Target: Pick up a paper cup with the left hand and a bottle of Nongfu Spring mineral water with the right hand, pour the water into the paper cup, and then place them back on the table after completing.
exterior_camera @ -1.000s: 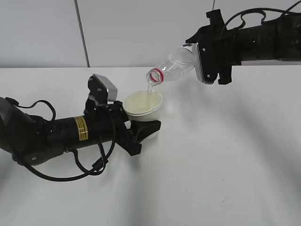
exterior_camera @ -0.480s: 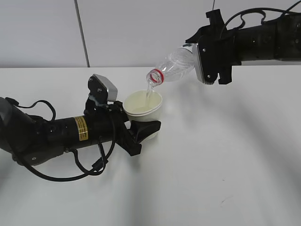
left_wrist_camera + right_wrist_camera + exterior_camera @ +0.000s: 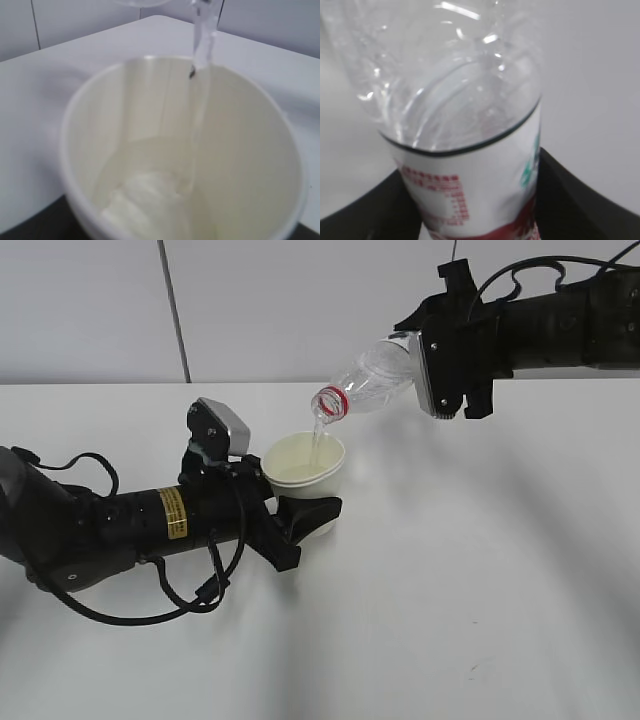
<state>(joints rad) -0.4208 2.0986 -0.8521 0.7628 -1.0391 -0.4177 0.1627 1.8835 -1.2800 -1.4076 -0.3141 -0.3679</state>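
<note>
So the left hand has its black jaws wrapped around the lower part of the paper cup, holding it upright just above the white worktop, and the right hand is clamping its jaws on the labelled body of the bottle, which is tilting neck-down toward the cup. The exterior view is the only one giving you the whole setup: the bottle's red neck ring sitting right above the cup rim, and a thin stream of the water dropping in. The left wrist view is showing what you can't get from outside, the cup's inside: smooth, off-white, round walls with a rolled rim, water standing about halfway up, and the stream coming down near the far wall; it's pretty blurry up close. The right wrist view is looking along the bottle, so you're getting the clear, crinkly ribbed plastic with glints, a white wrap label with red print and a bit of green, and dark jaw pieces hugging it on both sides. The worktop is looking plain and matte, with soft shadows.
</note>
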